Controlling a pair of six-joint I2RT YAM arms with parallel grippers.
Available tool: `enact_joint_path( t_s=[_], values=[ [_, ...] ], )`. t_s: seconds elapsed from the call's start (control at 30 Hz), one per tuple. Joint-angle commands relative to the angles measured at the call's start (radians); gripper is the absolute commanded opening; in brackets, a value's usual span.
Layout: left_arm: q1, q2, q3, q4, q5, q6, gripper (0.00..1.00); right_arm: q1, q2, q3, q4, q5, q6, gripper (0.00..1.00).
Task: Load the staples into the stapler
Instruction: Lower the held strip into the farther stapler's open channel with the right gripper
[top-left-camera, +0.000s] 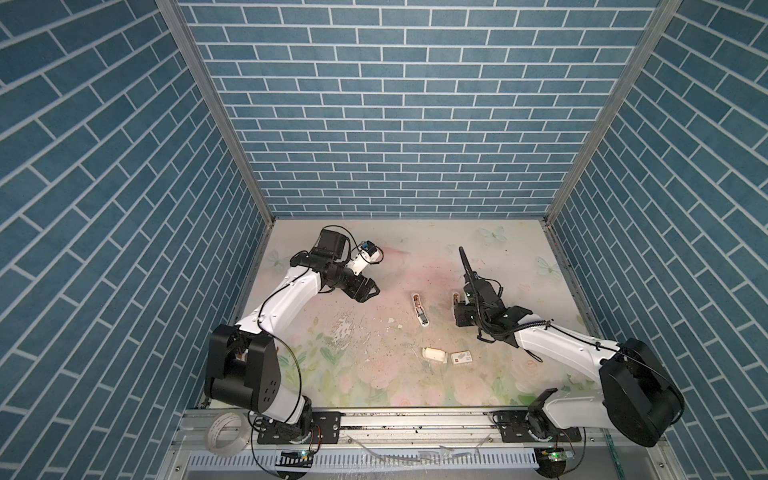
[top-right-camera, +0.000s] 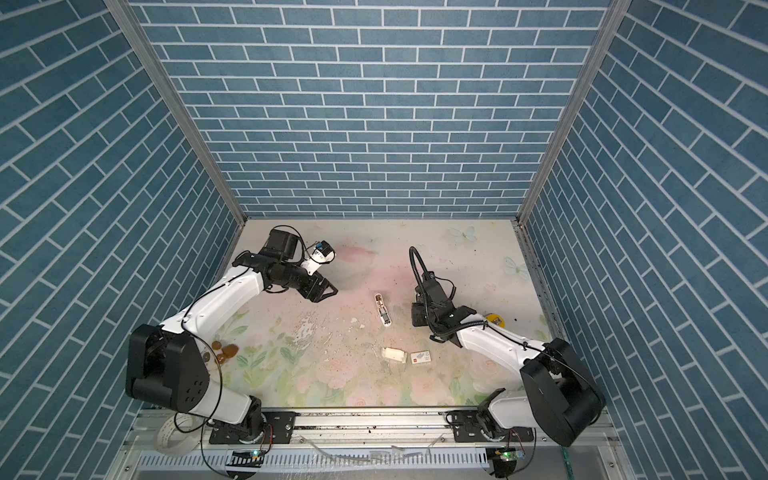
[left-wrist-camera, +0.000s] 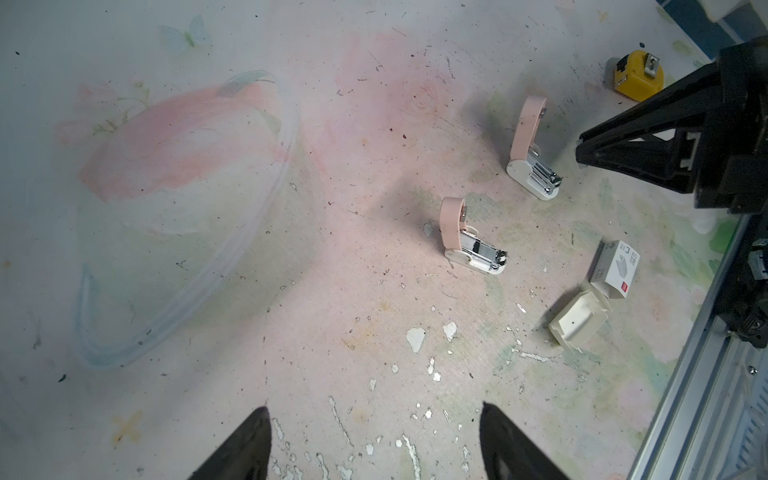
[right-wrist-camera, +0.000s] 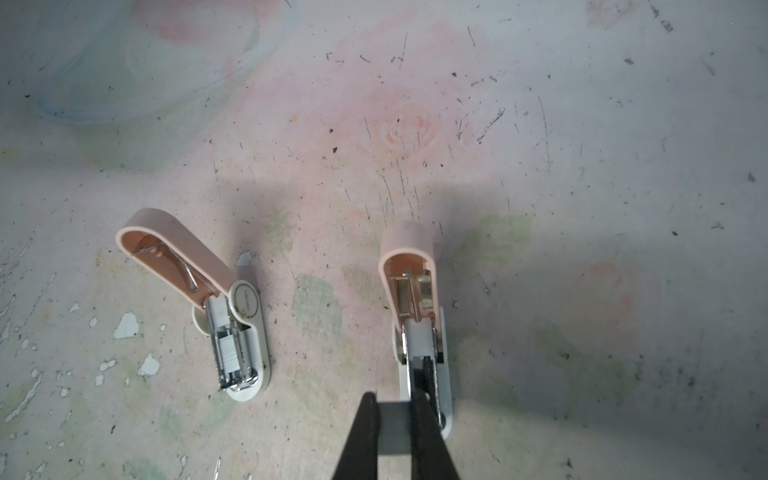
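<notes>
On the table (top-left-camera: 415, 257), right of middle: right gripper (right-wrist-camera: 395, 378) at the open stapler (right-wrist-camera: 409, 249).
Jaws nearly together, a grey strip of staples (right-wrist-camera: 419, 338) held between the fingertips, above the stapler. Left gripper (top-left-camera: 371, 292) hangs with jaws apart, well clear. Second stapler (right-wrist-camera: 245, 345) open alongside; white tray (left-wrist-camera: 577, 322) nearer the front edge.

Soft, even light — a grey shadow lies on the tabletop (right-wrist-camera: 582, 124). Wrist views look sharp; top views bend at edges.
</notes>
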Motion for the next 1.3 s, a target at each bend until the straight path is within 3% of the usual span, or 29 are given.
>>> enact_joint_path(
  t_s=[0.0,1.27],
  values=[
    [0.007,0.011,0.007,-0.018,0.005,0.002,0.8,-0.015,0.026,0.006,0.035,-0.017,-0.057,0.11],
    [0.011,0.019,0.007,-0.015,0.012,0.001,0.8,-0.022,0.14,-0.005,0.076,0.035,-0.094,0.1]
  ],
)
